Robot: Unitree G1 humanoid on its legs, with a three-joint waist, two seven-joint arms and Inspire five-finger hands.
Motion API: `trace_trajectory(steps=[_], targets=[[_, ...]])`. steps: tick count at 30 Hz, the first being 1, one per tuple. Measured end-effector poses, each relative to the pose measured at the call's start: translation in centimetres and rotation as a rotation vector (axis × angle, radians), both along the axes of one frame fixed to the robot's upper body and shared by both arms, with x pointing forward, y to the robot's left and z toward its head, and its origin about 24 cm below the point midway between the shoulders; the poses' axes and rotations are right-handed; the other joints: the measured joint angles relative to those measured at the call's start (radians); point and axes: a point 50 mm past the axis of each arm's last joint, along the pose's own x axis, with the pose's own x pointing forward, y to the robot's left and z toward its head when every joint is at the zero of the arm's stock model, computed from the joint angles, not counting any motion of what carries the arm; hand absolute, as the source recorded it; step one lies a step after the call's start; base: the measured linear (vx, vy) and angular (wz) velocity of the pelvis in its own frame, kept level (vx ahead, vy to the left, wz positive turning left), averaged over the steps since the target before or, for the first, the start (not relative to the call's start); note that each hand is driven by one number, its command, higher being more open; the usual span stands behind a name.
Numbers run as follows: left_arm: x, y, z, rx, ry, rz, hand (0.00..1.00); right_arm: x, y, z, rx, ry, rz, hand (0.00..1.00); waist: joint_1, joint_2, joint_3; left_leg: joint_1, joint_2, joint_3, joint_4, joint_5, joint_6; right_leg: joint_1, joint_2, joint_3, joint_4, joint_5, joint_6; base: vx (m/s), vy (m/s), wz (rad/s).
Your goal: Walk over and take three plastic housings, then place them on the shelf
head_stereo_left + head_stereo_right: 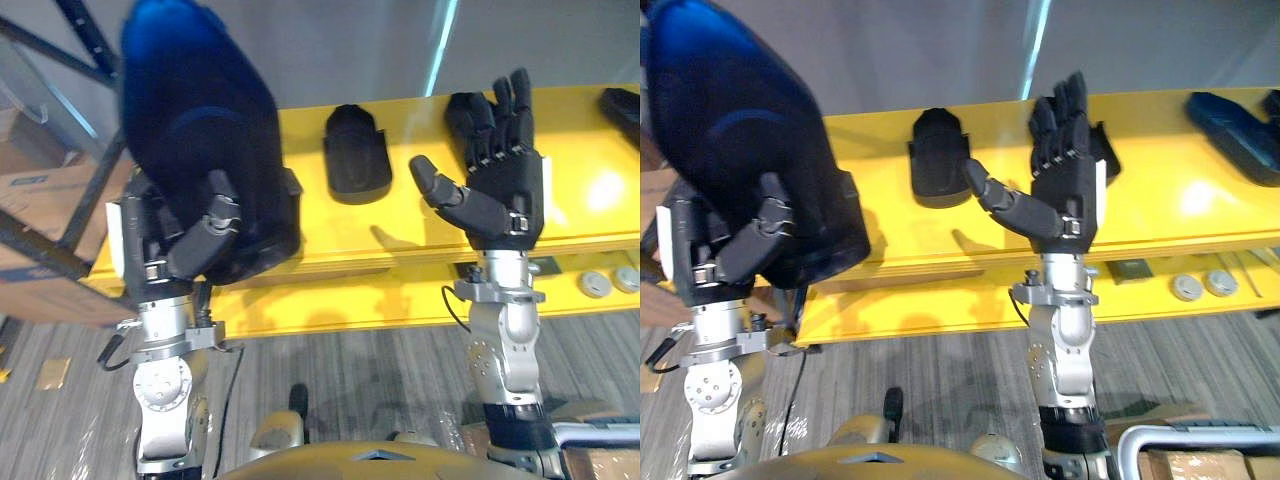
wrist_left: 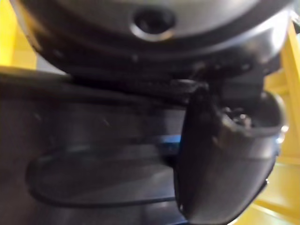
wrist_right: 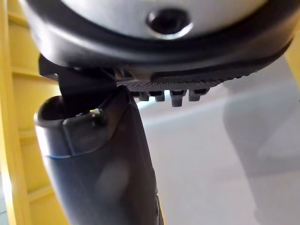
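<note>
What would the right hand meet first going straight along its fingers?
Likely the grey wall behind the yellow shelf: the open right hand points past the shelf. Depth is unclear.

We see a bright indoor scene lit from above; a white patch of glare shines on the yellow shelf [image 1: 420,235] toward its right end; a thin pale streak of light runs down the grey wall [image 1: 330,50]; the spread right hand [image 1: 505,195] throws a soft shadow onto the shelf beside it; the housing [image 1: 195,110] gripped in the left hand [image 1: 170,250] carries a blue sheen; both wrist views show their hands with bright highlights.
</note>
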Motion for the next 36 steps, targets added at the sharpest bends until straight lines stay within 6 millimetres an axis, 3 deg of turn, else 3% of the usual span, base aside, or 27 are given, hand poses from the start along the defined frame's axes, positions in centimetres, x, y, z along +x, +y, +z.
trace_trajectory(steps=[1,2,3,4,5,6,7,8,9,10,11,12,13,14,16,18,21,25,32,36], targets=[[-0.1,0.0,-0.2,0.009,0.017,0.003,0.0,0.0,0.0,0.0,0.001,0.002,-0.001,1.0,-0.001,-0.007,0.004,-0.013,0.02,0.009,0.034,0.003,-0.006,0.004,-0.022,-0.001,0.008,-0.002,0.005,-0.05,0.237,0.31],[-0.3,0.2,-0.6,0.034,0.049,0.017,0.0,-0.1,0.0,0.1,-0.008,-0.005,0.004,1.0,0.001,-0.019,0.011,-0.02,0.052,0.01,0.073,0.008,-0.013,0.01,-0.073,0.006,0.036,-0.007,0.033,-0.02,0.232,0.01],[-0.5,0.4,-0.9,0.047,0.069,0.023,0.0,-0.1,-0.1,0.2,-0.025,-0.014,0.01,1.0,0.004,-0.014,0.008,-0.016,0.068,-0.001,0.085,0.009,-0.014,0.012,-0.104,0.016,0.052,-0.011,0.066,-0.01,0.488,-0.19],[-0.7,0.5,-1.3,0.053,0.09,0.027,0.0,-0.2,-0.2,0.3,-0.046,-0.024,0.026,1.0,0.009,0.01,-0.005,0.005,0.086,-0.022,0.103,0.015,-0.023,0.014,-0.141,0.037,0.062,-0.022,0.114,-0.01,0.606,-0.28],[-0.9,0.6,-1.6,0.061,0.108,0.023,0.0,-0.2,-0.6,0.5,-0.064,-0.034,0.045,1.0,0.006,0.043,-0.026,0.036,0.084,-0.022,0.109,-0.029,-0.073,0.02,-0.166,0.051,0.061,-0.023,0.163,-0.01,0.656,-0.19],[-0.9,0.7,-1.5,0.08,0.107,0.011,0.0,-0.3,-1.0,0.6,-0.063,-0.043,0.037,1.0,0.002,0.044,-0.035,0.045,0.058,-0.005,0.097,-0.105,-0.115,0.028,-0.197,0.062,0.051,-0.012,0.18,-0.01,0.483,0.01],[-0.6,0.9,-1.3,0.107,0.107,0.0,0.0,-0.3,-1.0,0.2,-0.029,-0.037,0.027,1.0,0.002,0.011,-0.031,0.043,0.016,0.011,0.114,-0.109,-0.093,0.039,-0.236,0.071,0.035,-0.003,0.168,0.0,0.428,0.18],[-0.5,1.3,-1.0,0.141,0.108,-0.009,0.0,-0.4,-1.1,0.0,0.005,-0.03,0.019,1.0,0.001,-0.01,-0.035,0.03,-0.02,0.019,0.119,-0.131,-0.072,0.048,-0.258,0.072,0.001,0.028,0.114,-0.01,0.47,0.2],[-0.1,1.6,-0.6,0.186,0.103,-0.022,0.0,-0.4,-1.0,-0.2,0.016,-0.024,0.013,1.0,0.001,-0.035,-0.025,0.003,-0.042,0.021,0.147,-0.147,-0.047,0.045,-0.273,0.072,-0.016,0.118,0.08,-0.04,0.516,0.25],[0.4,1.7,-0.6,0.214,0.125,-0.045,0.0,-0.4,-1.1,-0.5,0.017,-0.003,0.01,1.0,0.008,-0.036,-0.023,-0.012,-0.043,0.02,0.158,-0.153,-0.026,0.019,-0.275,0.064,0.002,0.225,0.072,-0.04,0.425,0.12],[0.6,1.8,-0.7,0.224,0.139,-0.053,0.0,-0.3,-1.0,-0.7,0.018,0.008,0.013,1.0,0.014,-0.037,-0.023,-0.006,-0.047,0.028,0.152,-0.155,-0.016,0.003,-0.276,0.06,0.01,0.27,0.052,-0.02,0.407,-0.15],[0.7,2.2,-0.8,0.243,0.164,-0.056,0.0,-0.2,-0.7,-0.8,0.018,0.015,0.028,1.0,0.022,-0.032,-0.018,0.023,-0.044,0.051,0.114,-0.147,0.005,-0.028,-0.279,0.05,0.038,0.294,0.012,0.03,0.298,-0.31],[1.0,2.7,-0.9,0.251,0.187,-0.052,0.0,-0.1,-0.4,-0.7,0.012,0.012,0.041,1.0,0.01,-0.037,-0.02,0.057,-0.052,0.056,0.064,-0.125,0.036,-0.051,-0.242,0.077,0.098,0.224,0.056,0.05,0.244,-0.26],[1.3,2.7,-1.0,0.253,0.194,-0.062,0.0,-0.1,-0.4,-0.7,0.012,0.008,0.042,1.0,0.005,-0.037,-0.02,0.073,-0.056,0.057,0.042,-0.115,0.046,-0.056,-0.209,0.097,0.112,0.183,0.073,0.06,0.141,-0.01],[3.4,2.1,-0.6,0.221,0.183,-0.125,0.0,-0.1,-0.6,-0.4,0.013,-0.004,0.035,1.0,-0.025,-0.034,-0.02,0.099,-0.072,0.049,-0.017,-0.09,0.06,-0.061,-0.084,0.123,0.079,0.056,0.078,0.02,0.112,0.13],[4.8,1.7,0.0,0.165,0.161,-0.153,0.0,-0.1,-0.6,-0.1,0.008,-0.015,0.036,1.0,-0.047,-0.048,-0.029,0.094,-0.096,0.046,-0.047,-0.066,0.054,-0.051,-0.031,0.125,-0.026,0.057,0.068,0.03,0.058,0.1],[6.9,0.2,0.3,0.109,0.177,-0.216,0.0,-0.2,-1.7,0.1,-0.002,-0.005,-0.004,1.0,-0.075,-0.025,-0.027,0.097,-0.119,0.034,-0.1,-0.023,0.056,-0.033,-0.034,0.129,-0.078,0.071,0.085,0.07,0.021,0.21],[7.1,-1.1,-0.4,0.043,0.223,-0.306,0.0,-0.3,-2.7,0.2,0.004,0.014,-0.056,1.0,-0.083,-0.022,-0.028,0.15,-0.112,0.045,-0.187,0.013,0.048,-0.023,-0.023,0.141,-0.078,0.072,0.084,0.04,-0.015,0.0],[8.3,-1.6,0.5,-0.122,0.216,-0.409,0.0,-1.1,-1.7,-1.0,-0.071,0.097,-0.015,1.0,-0.099,-0.026,-0.024,0.18,-0.119,0.07,-0.268,0.043,0.049,-0.038,-0.023,0.181,-0.078,0.072,0.082,-0.02,0.015,-0.07],[10.7,-1.8,0.7,-0.217,0.272,-0.398,0.0,-1.1,-0.6,-1.5,-0.092,0.13,0.036,1.0,-0.104,-0.019,-0.019,0.178,-0.122,0.092,-0.27,0.038,0.053,-0.053,-0.027,0.212,-0.079,0.071,0.08,-0.05,0.033,-0.13]])
